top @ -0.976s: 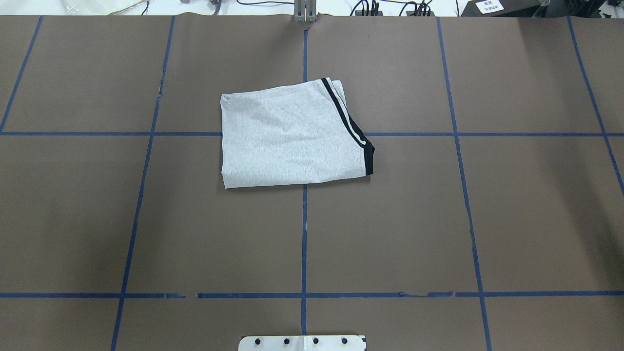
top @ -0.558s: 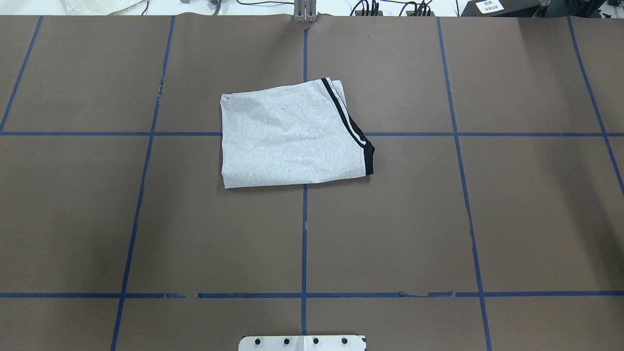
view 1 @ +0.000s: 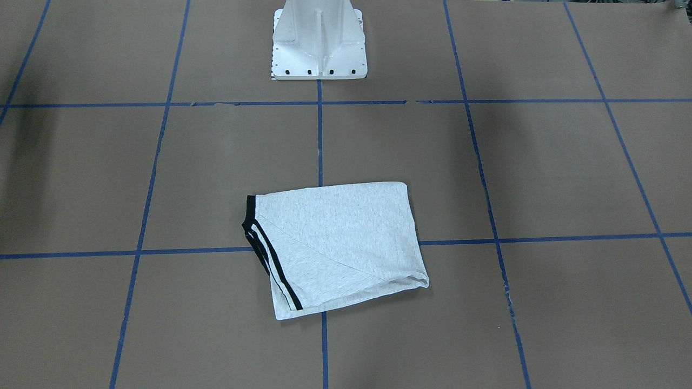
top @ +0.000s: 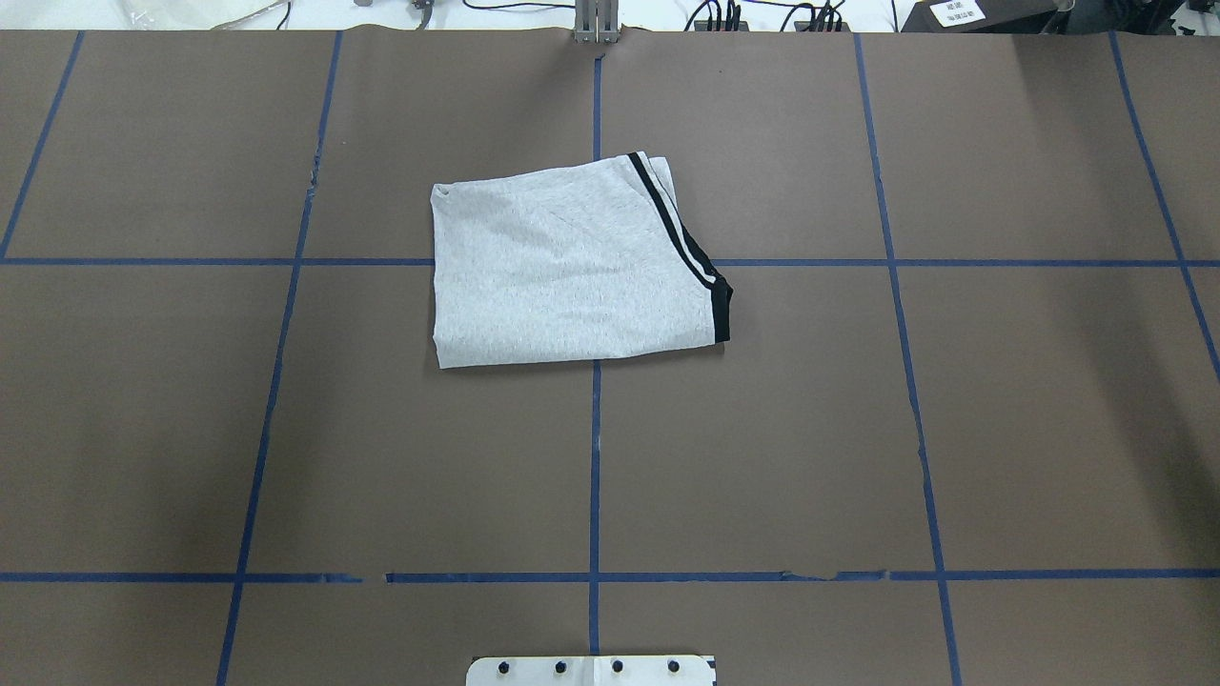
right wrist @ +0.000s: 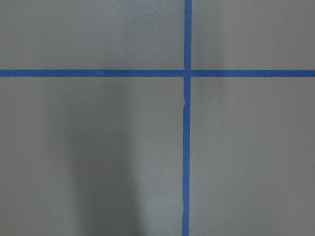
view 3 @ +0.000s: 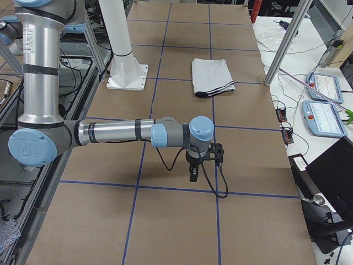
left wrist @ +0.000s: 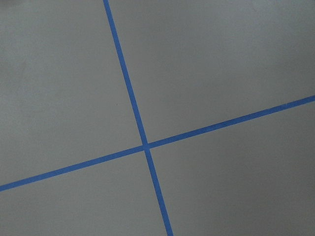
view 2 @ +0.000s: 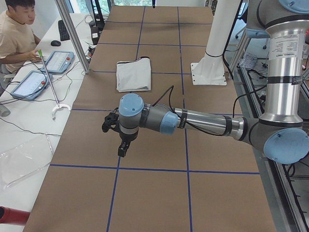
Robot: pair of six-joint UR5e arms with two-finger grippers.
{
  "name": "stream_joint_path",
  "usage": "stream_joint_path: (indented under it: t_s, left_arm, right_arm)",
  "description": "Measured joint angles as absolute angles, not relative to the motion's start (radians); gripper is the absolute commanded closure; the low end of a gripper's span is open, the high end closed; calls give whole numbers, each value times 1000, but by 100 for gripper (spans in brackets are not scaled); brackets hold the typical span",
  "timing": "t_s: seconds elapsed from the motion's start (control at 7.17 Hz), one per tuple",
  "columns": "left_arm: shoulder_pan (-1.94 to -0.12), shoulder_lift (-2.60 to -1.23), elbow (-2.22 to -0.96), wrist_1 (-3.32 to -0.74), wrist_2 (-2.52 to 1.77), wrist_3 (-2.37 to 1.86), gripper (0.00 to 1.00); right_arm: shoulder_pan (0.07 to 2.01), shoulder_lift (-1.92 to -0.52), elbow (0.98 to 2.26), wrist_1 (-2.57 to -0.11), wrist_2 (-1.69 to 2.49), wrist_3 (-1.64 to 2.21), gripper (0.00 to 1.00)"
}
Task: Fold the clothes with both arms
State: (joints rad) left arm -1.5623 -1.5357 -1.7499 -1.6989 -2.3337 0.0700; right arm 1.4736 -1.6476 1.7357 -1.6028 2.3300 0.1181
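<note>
Light heather-grey T-shirt [top: 562, 276] lies folded into a rough rectangle, flat on the brown paper-covered table [top: 810, 429], no gripper touching it. It sits over the crossing of the centre blue tape line [top: 594, 476] and the far cross line in the overhead view, mostly on the robot's left of the centre line. Black-and-white striped trim [top: 679, 233] runs slanted along the shirt edge on the robot's right and ends in a short black band at the near corner on that side. Folded edge on the robot's left is plain grey, with a small pucker at the far corner. White pedestal base [view 1: 319, 43] is bolted to the table on the centre line, well apart from the shirt. Silver-grey left arm with pale blue joint caps [view 2: 207, 122] reaches out low over the table's left end; the black left gripper [view 2: 123, 149] points down above the paper near a tape line, well apart from the shirt. Can't tell whether its fingers are spread or pressed together. Silver-grey right arm [view 3: 110, 132] is stretched out likewise at the opposite end; the black right gripper [view 3: 193, 172] hangs over the paper just beside a tape line, with a black cable looping beneath. Finger state there can't be told either. Both wrist views show only brown paper and a blue tape crossing. A person [view 2: 14, 36] sits at a white side table [view 2: 19, 145] beside the blue-grey control tablets [view 2: 31, 83].
</note>
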Motion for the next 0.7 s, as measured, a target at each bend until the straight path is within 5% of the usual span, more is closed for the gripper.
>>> stream_joint_path:
  t_s: [0.7]
  left_arm:
    - [-1567,-1537,-1686,-1701,-2337,72,0]
  right_arm:
    - [1474,-1642,1707,-1601,2337,118,0]
